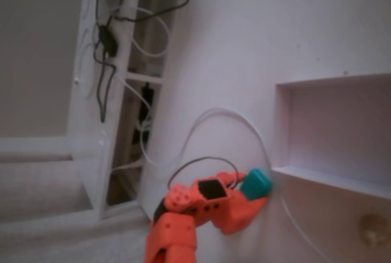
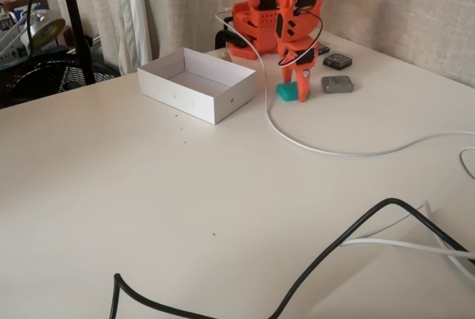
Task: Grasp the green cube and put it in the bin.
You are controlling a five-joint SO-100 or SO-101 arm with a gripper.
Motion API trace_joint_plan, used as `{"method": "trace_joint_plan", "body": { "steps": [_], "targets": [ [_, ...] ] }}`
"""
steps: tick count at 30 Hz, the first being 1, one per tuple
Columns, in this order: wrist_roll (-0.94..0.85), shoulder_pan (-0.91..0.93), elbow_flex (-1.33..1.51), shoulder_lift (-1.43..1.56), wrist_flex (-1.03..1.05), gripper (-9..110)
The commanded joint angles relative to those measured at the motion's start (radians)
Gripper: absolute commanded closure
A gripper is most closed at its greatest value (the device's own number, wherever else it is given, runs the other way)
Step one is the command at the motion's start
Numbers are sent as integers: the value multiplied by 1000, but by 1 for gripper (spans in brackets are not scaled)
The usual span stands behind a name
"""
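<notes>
The green cube (image 2: 285, 93) rests on the table just right of the bin (image 2: 223, 102), a white box with low walls. My orange gripper (image 2: 295, 90) points straight down at the cube, one long finger (image 2: 304, 87) touching its right side and the other behind it. In a fixed view from the arm's side, the cube (image 1: 256, 183) sits at the tip of the gripper (image 1: 259, 194), close to the bin's wall (image 1: 330, 177). How tightly the jaws hold it is hidden.
Two small grey square pieces (image 2: 338, 84) (image 2: 338, 60) lie right of the gripper. A white cable (image 2: 326, 150) runs from the arm across the table, and a black cable (image 2: 334, 248) crosses the near part. A white open-framed shelf with cables (image 1: 122, 92) stands at the left in the view from the arm's side.
</notes>
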Motion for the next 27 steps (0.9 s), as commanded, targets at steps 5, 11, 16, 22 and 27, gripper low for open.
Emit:
{"method": "trace_joint_plan", "body": {
  "steps": [5,11,16,22,27],
  "targets": [
    [-8,-12,9,-3,31,102],
    [-8,-17,0,40,6,110],
    [-8,-28,-61,147,-89,110],
    [-9,-18,-186,298,-268,110],
    [-55,104,-265,400,-115,110]
  ]
}}
